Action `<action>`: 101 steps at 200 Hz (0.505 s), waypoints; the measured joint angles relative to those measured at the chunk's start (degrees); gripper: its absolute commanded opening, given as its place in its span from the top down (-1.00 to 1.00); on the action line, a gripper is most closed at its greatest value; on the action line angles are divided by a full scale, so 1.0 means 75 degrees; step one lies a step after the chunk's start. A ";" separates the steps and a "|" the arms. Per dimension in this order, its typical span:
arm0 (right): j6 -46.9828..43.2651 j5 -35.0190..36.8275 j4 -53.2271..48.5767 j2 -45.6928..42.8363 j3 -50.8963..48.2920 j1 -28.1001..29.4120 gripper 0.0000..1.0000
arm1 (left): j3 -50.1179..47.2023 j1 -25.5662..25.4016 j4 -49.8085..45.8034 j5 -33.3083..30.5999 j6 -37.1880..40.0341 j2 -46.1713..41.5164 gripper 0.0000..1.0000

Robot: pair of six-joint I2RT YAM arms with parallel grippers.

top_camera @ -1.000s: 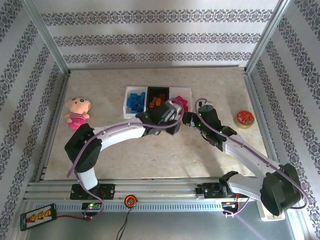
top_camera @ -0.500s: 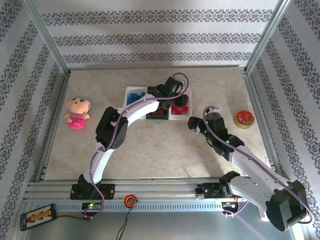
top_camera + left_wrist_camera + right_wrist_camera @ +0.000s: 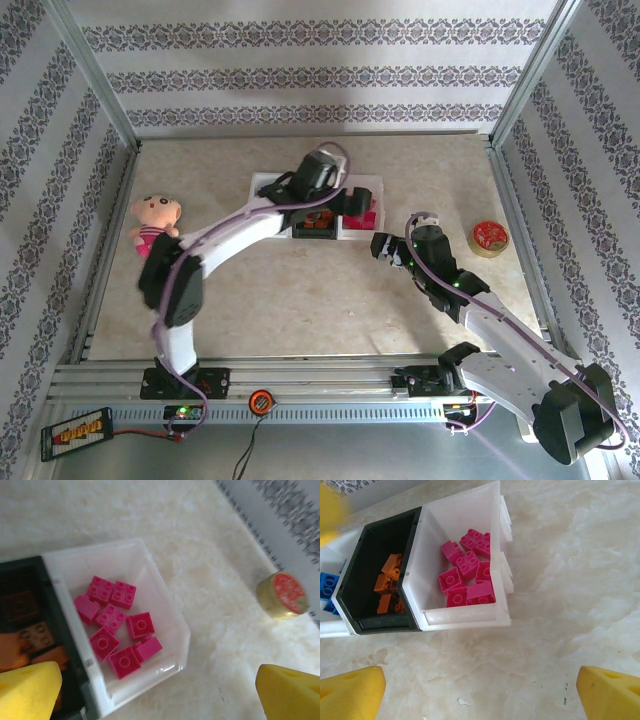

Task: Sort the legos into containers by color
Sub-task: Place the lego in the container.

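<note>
Three containers stand in a row at mid-table. The white tray (image 3: 465, 617) on the right holds several pink legos (image 3: 467, 575). A black tray (image 3: 385, 625) in the middle holds orange legos (image 3: 390, 582). Blue legos (image 3: 329, 587) lie in the left white tray (image 3: 258, 190). My left gripper (image 3: 350, 200) hovers above the pink tray (image 3: 145, 680), open, its yellow fingertips (image 3: 27, 690) wide apart with nothing between them. My right gripper (image 3: 383, 245) hangs open over bare table just in front of the pink tray, its yellow fingertips (image 3: 610, 692) empty.
A round red tape roll (image 3: 488, 238) sits to the right of the trays, also in the left wrist view (image 3: 283, 595). A pink plush doll (image 3: 153, 225) lies at the far left. Metal frame posts and patterned walls bound the table.
My left arm has swung from the table in front of the trays to above the pink tray, and its jaws have opened. My right gripper has drawn back a little to the right.
</note>
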 measured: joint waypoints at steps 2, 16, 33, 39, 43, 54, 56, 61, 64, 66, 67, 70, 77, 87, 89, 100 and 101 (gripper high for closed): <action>0.0000 0.0006 0.0006 0.0003 0.0003 0.0000 -0.96 | -0.0195 0.0026 0.0082 -0.0020 0.0000 -0.0204 -0.99; -0.0003 0.0064 0.0076 0.0073 0.0038 0.0000 -0.96 | -0.1486 0.0251 0.0664 -0.0262 0.0003 -0.1486 -0.99; -0.0003 0.0149 0.0187 0.0198 0.0070 0.0000 -0.96 | -0.3016 0.0650 0.1393 -0.0836 0.0064 -0.2792 -0.99; -0.0003 0.0201 0.0236 0.0254 0.0079 0.0000 -0.96 | -0.3564 0.0784 0.1600 -0.1139 0.0134 -0.3206 -0.99; -0.0003 0.0230 0.0259 0.0286 0.0087 0.0000 -0.96 | -0.3934 0.0877 0.1754 -0.1381 0.0198 -0.3456 -0.98; -0.0006 0.0347 0.0385 0.0402 0.0087 0.0000 -0.96 | -0.4814 0.1064 0.2157 -0.1973 0.0460 -0.3998 -0.99; -0.0003 0.0370 0.0405 0.0425 0.0087 0.0000 -0.96 | -0.4975 0.1093 0.2206 -0.2072 0.0516 -0.4089 -0.99; -0.0006 0.0428 0.0452 0.0484 0.0087 0.0000 -0.96 | -0.5330 0.1174 0.2384 -0.2291 0.0679 -0.4272 -0.99; -0.0006 0.0463 0.0481 0.0522 0.0087 0.0000 -0.96 | -0.5499 0.1218 0.2428 -0.2413 0.0755 -0.4363 -0.99; -0.0006 0.0490 0.0501 0.0548 0.0087 0.0000 -0.96 | -0.5613 0.1256 0.2465 -0.2489 0.0816 -0.4415 -0.99; -0.0006 0.0498 0.0507 0.0554 0.0087 0.0000 -0.96 | -0.5651 0.1265 0.2483 -0.2509 0.0833 -0.4433 -0.99; -0.0006 0.0536 0.0525 0.0583 0.0090 0.0000 -0.96 | -0.5826 0.1323 0.2530 -0.2640 0.0924 -0.4508 -0.99; -0.0012 0.0629 0.0557 0.0662 0.0108 0.0000 -0.96 | -0.6085 0.1486 0.2570 -0.2868 0.1084 -0.4616 -0.99; -0.0052 0.0746 0.0618 0.0769 0.0137 0.0000 -0.96 | -0.6298 0.1830 0.2594 -0.3121 0.1259 -0.4672 -0.99; -0.0064 0.0764 0.0624 0.0781 0.0140 0.0000 -0.96 | -0.6321 0.1918 0.2594 -0.3177 0.1291 -0.4674 -0.99; -0.0143 0.0871 0.0691 0.0866 0.0172 0.0000 -0.96 | -0.6385 0.2498 0.2626 -0.3398 0.1478 -0.4654 -0.99; -0.0146 0.0877 0.0694 0.0868 0.0172 0.0000 -0.96 | -0.6385 0.2532 0.2629 -0.3401 0.1486 -0.4654 -0.99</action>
